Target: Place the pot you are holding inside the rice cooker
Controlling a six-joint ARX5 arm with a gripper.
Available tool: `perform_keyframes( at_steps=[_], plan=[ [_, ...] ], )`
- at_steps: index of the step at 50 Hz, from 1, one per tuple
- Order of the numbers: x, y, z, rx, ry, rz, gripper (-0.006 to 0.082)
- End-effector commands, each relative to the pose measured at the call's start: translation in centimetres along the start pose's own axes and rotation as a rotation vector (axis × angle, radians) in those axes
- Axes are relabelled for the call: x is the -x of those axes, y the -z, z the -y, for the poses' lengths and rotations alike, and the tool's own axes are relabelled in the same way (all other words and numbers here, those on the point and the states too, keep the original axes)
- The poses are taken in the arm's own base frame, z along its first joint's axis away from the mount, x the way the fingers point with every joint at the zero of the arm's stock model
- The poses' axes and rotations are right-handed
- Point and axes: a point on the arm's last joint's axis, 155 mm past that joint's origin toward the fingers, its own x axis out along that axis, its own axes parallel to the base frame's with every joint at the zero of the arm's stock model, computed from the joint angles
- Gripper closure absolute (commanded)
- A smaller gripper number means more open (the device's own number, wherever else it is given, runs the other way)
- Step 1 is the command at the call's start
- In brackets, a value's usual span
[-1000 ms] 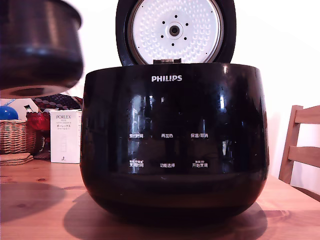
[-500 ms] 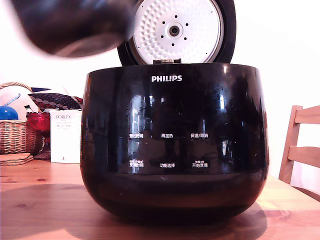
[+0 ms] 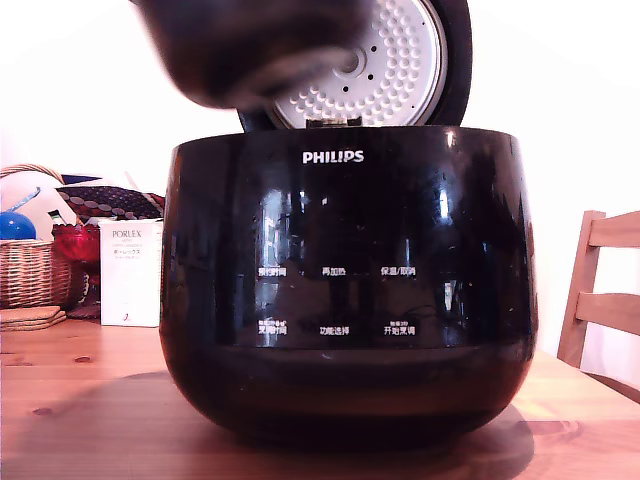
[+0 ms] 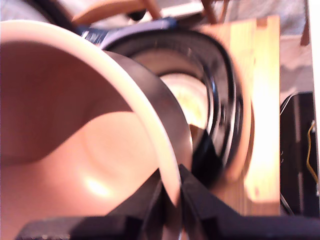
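Observation:
The dark pot (image 3: 255, 50) hangs blurred in the air above the exterior view's left half of the rice cooker (image 3: 345, 290), partly covering the raised lid's dimpled plate (image 3: 395, 60). In the wrist view my gripper (image 4: 172, 200) is shut on the pot's rim (image 4: 167, 165), one black finger (image 4: 145, 202) inside the pale wall and one outside. Beyond the pot (image 4: 75, 140) the rice cooker's open mouth (image 4: 200, 100) shows, tilted and blurred. The gripper itself is out of sight in the exterior view.
The cooker stands on a wooden table (image 3: 80, 410). At the exterior view's left are a woven basket (image 3: 30, 270), a white PORLEX box (image 3: 130, 272) and a red object (image 3: 75, 242). A wooden chair back (image 3: 600, 300) stands at the right.
The pot has risen and travelled from the exterior view's far left toward the right, now over the cooker's left rim and in front of the lid.

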Motion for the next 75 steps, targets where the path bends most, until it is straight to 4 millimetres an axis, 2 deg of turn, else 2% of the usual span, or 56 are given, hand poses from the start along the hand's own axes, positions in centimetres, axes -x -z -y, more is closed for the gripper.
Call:
perform_keyframes(
  at_steps=[1,10,20,40,43,50,60,64,75],
  plan=[
    [-0.1,-1.6,-0.3,-0.017,-0.015,0.049,0.0791],
    [-2.5,-1.8,0.2,-0.032,0.024,0.017,0.0791],
    [-4.3,-1.4,0.5,-0.087,0.054,-0.023,0.0791],
    [-7.6,1.6,1.4,-0.261,0.132,-0.182,0.0791],
    [-7.7,2.1,1.4,-0.264,0.132,-0.208,0.0791],
    [-7.7,3.0,0.9,-0.422,0.13,-0.251,0.0791],
    [-7.7,3.2,0.7,-0.496,0.131,-0.259,0.0791],
    [-7.9,3.2,0.7,-0.592,0.146,-0.255,0.0791],
    [-8.8,3.6,0.9,-0.619,0.171,-0.269,0.0791]
  ],
)
